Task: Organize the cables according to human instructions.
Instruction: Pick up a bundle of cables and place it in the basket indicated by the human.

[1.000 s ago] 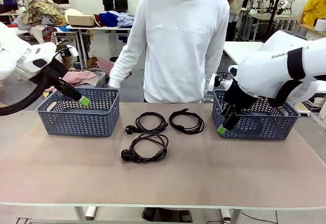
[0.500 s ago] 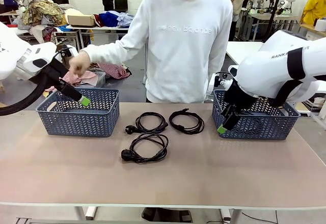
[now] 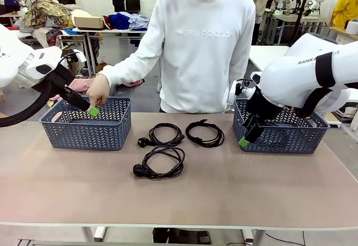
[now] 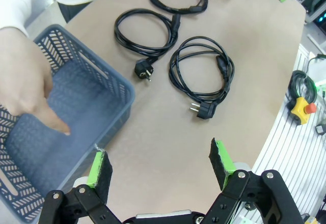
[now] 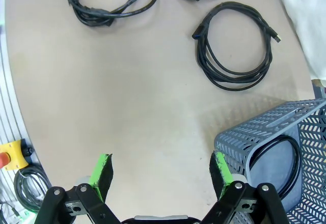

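Pointing hand (image 4: 28,81) hangs over basket (image 4: 104,79) just beside open left end effector (image 4: 159,159); right end effector (image 5: 160,169) open, empty, cords (image 5: 232,81) ahead.

Left gripper (image 4: 159,154) and right gripper (image 5: 161,158) hover, jaws spread wide and empty — the person's hand (image 4: 25,89), forefinger out, just beside the left pincer's tip.
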You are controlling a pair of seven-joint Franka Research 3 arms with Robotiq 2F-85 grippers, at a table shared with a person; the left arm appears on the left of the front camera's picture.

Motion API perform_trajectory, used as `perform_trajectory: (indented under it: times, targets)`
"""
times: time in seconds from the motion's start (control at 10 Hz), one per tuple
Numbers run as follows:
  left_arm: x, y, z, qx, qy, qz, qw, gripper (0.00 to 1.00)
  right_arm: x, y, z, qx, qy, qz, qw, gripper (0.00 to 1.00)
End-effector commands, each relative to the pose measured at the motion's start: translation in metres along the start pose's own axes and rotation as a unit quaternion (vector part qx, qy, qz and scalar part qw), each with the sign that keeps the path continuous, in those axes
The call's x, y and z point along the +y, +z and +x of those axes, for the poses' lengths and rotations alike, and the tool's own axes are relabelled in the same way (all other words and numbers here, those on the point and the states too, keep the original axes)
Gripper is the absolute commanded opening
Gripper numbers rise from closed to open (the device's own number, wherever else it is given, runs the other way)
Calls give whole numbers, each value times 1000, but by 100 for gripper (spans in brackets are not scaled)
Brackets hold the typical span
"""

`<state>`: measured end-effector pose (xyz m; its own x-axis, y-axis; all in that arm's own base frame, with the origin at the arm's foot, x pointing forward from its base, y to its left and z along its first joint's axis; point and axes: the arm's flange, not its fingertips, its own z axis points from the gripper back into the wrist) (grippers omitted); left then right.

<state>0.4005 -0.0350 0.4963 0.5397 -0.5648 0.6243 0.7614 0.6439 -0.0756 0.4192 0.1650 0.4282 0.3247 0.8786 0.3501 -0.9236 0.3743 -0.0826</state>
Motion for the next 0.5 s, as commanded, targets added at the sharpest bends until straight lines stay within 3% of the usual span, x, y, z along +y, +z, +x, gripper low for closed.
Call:
perform_trajectory:
  times: [0.0, 0.4]
  targets:
    - [1, -1, -3, -10, -7, -9, 1000, 100, 0, 1, 1, -1, -1, -1, 1000, 100]
    - [0, 0, 0, 0, 0, 0, 1000, 100, 0, 1, 1, -1, -1, -1, 1000, 100]
